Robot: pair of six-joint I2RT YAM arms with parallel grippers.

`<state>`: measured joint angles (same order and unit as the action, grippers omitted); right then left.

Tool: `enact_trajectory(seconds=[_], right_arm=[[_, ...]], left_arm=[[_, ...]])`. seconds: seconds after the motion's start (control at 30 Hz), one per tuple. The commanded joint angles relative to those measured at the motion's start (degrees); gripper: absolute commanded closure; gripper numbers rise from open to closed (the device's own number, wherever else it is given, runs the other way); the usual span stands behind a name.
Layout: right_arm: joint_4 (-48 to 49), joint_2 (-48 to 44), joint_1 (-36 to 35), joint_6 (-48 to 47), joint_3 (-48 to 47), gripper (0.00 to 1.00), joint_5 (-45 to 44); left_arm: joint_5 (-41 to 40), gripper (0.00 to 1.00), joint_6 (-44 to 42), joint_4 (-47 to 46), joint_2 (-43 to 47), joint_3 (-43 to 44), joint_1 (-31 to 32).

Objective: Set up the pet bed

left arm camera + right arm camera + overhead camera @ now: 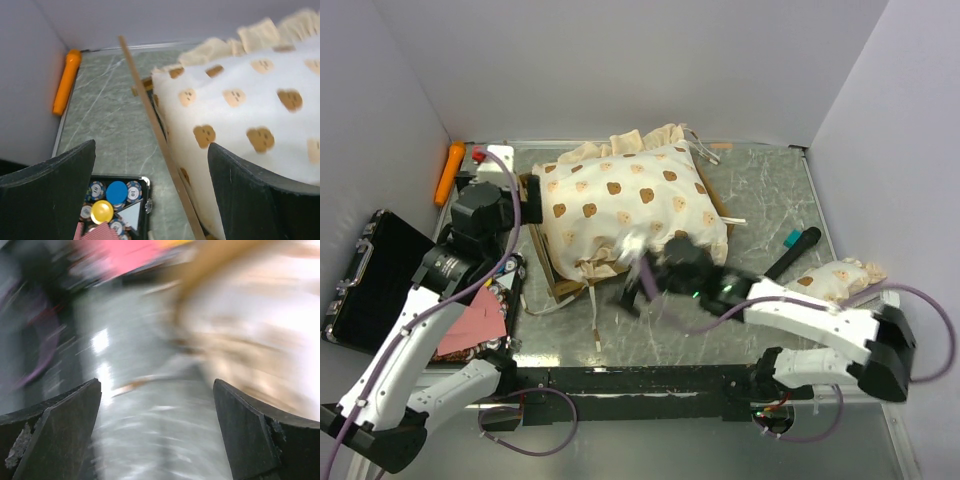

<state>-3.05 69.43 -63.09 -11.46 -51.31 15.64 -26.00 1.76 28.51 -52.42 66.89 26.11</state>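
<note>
While the right gripper (156, 385) is spread wide and empty just off the near edge of the mattress (630, 205), its own view is blurred, so light contact cannot be ruled out. The pillow (835, 278) is seen on the table (770, 190) beside the right arm, well apart from the pet bed (545, 262) at mid-table. The left gripper (151, 150) is likewise spread, held well above the bed's wooden side rail (152, 117) without gripping it. The pillow is best pinched at its middle, lifted clear of the ruffles and laid flat at the mattress's head end.
</note>
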Motion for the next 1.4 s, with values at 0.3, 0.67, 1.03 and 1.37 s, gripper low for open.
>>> enact_trajectory(seconds=[0.3, 0.67, 1.03, 1.37], right_arm=[[-11.7, 0.2, 53.1, 19.5, -9.3, 0.08, -15.9], [-12.7, 22.2, 59.5, 15.9, -21.4, 0.23, 6.7], [-10.3, 17.9, 59.4, 17.4, -8.0, 0.37, 7.7], [-13.6, 3.1, 51.1, 18.4, 6.7, 0.47, 3.8]], left_arm=[[-2.5, 0.04, 22.9, -3.5, -7.5, -1.7, -8.1], [7.7, 0.31, 16.3, -0.7, -15.6, 1.6, -8.1], [17.4, 0.93, 6.4, -6.2, -22.2, 4.2, -10.7], [17.7, 0.94, -7.4, -20.0, -32.2, 13.2, -15.3]])
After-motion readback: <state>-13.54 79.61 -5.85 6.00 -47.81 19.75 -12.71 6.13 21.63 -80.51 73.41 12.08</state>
